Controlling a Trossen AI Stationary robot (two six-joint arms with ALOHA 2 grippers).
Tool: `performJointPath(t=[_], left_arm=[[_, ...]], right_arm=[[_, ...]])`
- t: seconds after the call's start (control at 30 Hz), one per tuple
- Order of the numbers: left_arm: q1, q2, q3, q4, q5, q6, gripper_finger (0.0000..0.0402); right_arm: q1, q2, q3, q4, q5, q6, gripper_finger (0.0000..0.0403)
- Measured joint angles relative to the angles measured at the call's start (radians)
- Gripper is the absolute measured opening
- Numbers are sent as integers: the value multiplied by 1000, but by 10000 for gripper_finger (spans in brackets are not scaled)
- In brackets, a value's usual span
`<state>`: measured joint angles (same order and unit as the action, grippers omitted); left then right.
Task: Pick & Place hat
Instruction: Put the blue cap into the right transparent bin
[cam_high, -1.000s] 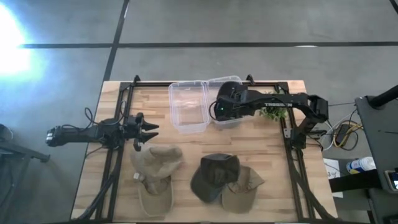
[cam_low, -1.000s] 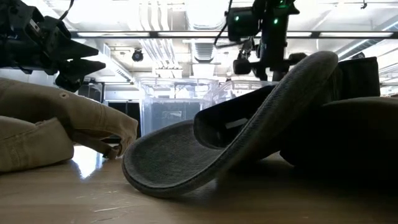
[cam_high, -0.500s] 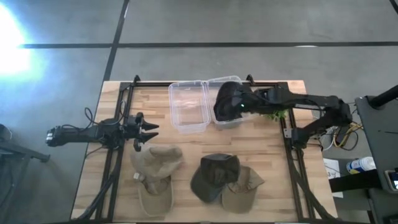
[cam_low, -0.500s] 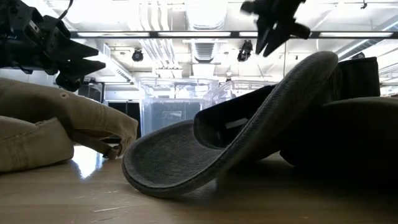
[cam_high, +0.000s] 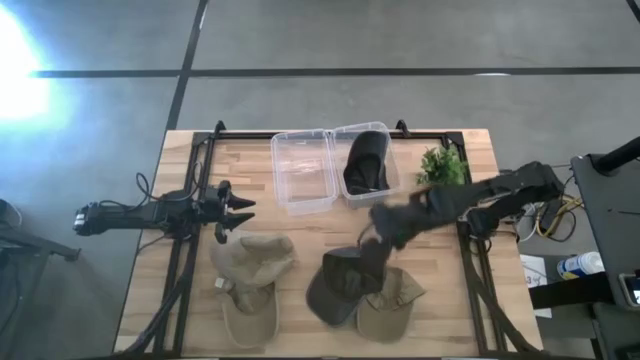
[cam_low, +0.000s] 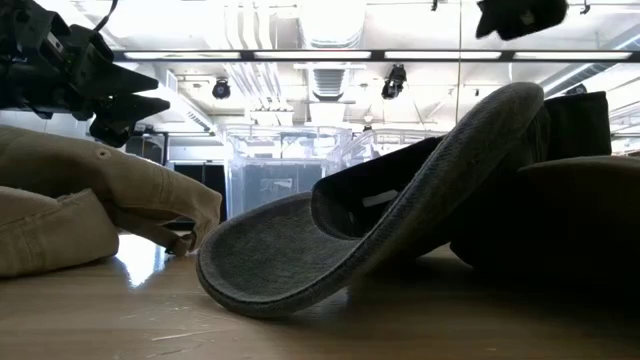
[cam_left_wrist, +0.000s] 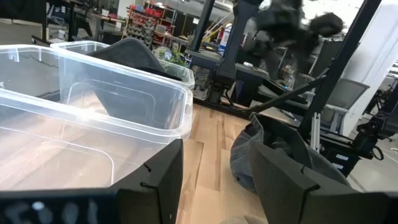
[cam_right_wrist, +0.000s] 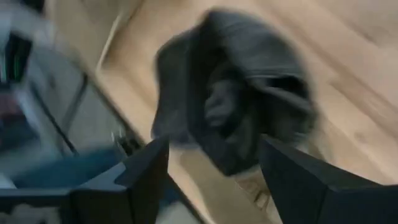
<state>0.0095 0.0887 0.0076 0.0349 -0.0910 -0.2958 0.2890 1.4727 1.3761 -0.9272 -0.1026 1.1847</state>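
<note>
A black hat (cam_high: 365, 165) lies in the right one of two clear bins (cam_high: 385, 188) at the far middle of the table. A dark grey-green cap (cam_high: 345, 278) lies on the table near the front, partly on a khaki cap (cam_high: 388, 310). In the low view its brim (cam_low: 350, 250) curves up from the wood. A tan cap (cam_high: 250, 268) lies to its left. My right gripper (cam_high: 372, 238) is open and empty well above the dark cap's far edge, which shows between its fingers (cam_right_wrist: 242, 118). My left gripper (cam_high: 238, 210) is open and empty above the table's left side.
The left clear bin (cam_high: 303, 172) stands empty beside the right one. A small green plant (cam_high: 440, 165) stands at the far right. A black frame (cam_high: 468, 230) runs along the table's sides. Bare wood lies between the bins and the caps.
My right gripper has swung from above the right bin toward the table's near edge, to well above the dark cap. The black hat stays lying in the right bin.
</note>
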Motion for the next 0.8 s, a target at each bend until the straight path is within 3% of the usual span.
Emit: performJointPath(t=[0.2,0.63,0.8], left_arm=[[0,0,0,0,0,0,177],[0,0,0,1,0,-111,177],[0,0,0,1,0,-118,177]], right_arm=[[166,114,11,24,38,-446,233],[263,284,42,21,86,-875,224],[284,338,100,22,162,-1074,224]])
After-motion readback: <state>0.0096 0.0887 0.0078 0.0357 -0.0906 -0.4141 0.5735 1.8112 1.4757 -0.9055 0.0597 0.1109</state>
